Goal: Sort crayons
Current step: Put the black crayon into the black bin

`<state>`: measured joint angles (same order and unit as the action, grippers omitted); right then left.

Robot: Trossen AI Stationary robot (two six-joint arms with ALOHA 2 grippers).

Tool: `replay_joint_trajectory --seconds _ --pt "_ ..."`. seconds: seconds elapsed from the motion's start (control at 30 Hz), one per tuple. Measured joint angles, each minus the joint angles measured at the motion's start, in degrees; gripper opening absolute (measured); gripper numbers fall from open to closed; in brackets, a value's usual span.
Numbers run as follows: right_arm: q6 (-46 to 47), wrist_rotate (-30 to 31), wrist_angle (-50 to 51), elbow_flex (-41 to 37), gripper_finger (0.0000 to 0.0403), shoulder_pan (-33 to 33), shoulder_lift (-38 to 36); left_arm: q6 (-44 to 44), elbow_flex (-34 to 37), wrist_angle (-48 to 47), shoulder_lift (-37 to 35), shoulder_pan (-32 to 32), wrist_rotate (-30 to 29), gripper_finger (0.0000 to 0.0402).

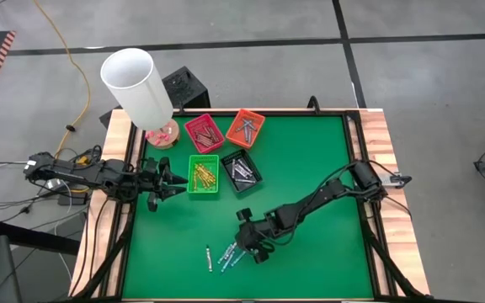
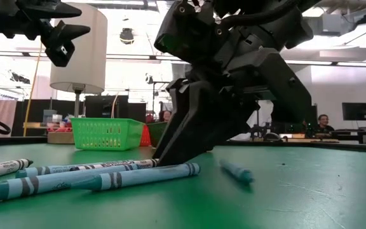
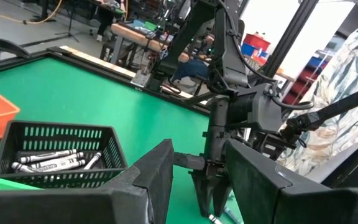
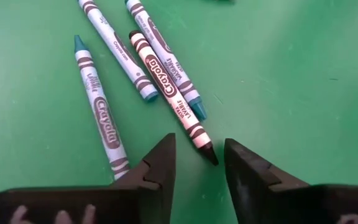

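Where the brown crayon (image 4: 171, 96) lay among three blue crayons (image 4: 102, 112) on the green table (image 4: 303, 74), its long axis ran straight toward the right gripper (image 4: 199, 163), dark tip nearest. The unclenched fingers straddled that tip, grasping nothing. The high view showed the left gripper (image 1: 168, 183) waiting, parted and empty, beside the green tray (image 1: 203, 175).

From the right wrist view I lose two blue crayons (image 4: 107, 34) at the frame edge; the brown crayon (image 4: 169, 93) tip sits shadowed between the jaws.
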<state>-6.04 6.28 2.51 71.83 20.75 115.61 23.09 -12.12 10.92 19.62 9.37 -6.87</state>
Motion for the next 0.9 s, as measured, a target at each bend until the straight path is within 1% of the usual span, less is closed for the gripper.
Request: replay_joint_trajectory --seconds 0.33,0.67,0.9 --pt "0.85 -1.00 0.52 0.00 0.0074 -0.88 0.00 0.01 0.00 -1.39 0.00 0.00 0.00 0.0137" --pt "3.38 -0.87 0.54 0.00 0.0041 -1.37 0.00 0.07 0.00 -1.27 0.00 0.00 -0.01 0.0137" --pt "4.71 -0.63 0.54 0.00 0.0004 -1.33 -0.04 0.11 0.00 -1.19 -0.02 0.00 -0.01 0.0137"
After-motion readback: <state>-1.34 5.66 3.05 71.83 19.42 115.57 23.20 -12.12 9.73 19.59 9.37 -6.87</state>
